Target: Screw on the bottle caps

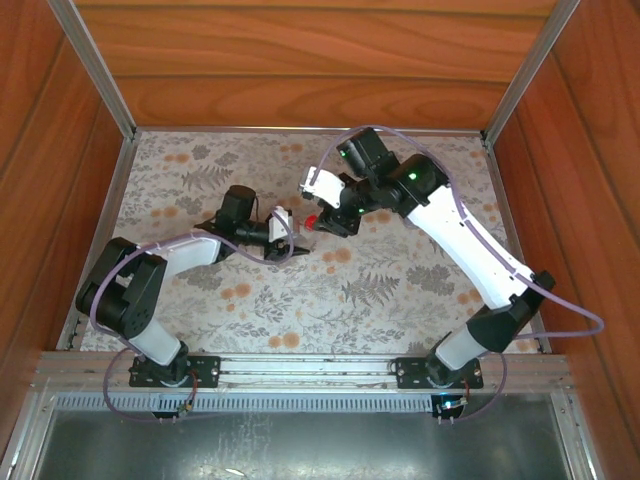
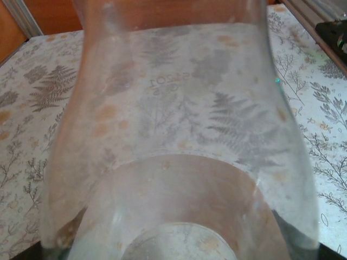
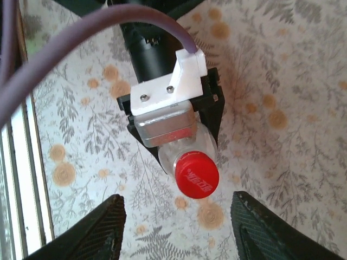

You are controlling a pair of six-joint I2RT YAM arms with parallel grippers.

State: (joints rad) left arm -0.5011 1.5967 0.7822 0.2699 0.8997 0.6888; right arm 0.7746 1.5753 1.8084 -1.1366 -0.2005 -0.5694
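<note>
Bottle: a clear plastic bottle, its wall thin and glossy, with a faint printed code on the plastic.
Cap: a small round red cap with pale lettering on its top, sitting on the bottle's mouth. I cannot tell how far down it is turned.
Left fingers: the left fingers are clamped on the bottle's body, one on each side. The neck and cap stick out just past their tips.
Right fingers: the right fingers stand well apart, with dark ribbed pads facing inward and nothing in their grip.
Cap against right fingers: it lies ahead of the tips, in line with the gap between them, and touches neither pad.
Counter: the fern-and-flower patterned counter lies behind the bottle. The bottle is held in the left fingers rather than standing on it.
Top view: the two arms meet over the middle of the counter. The cap is a red speck between the two sets of fingers.
Right wrist view: the cap shows face-on with its lettering, and a white mount sits over the left fingers.
Left wrist view: the bottle wall is seen up close, with the fern print showing through it.
</note>
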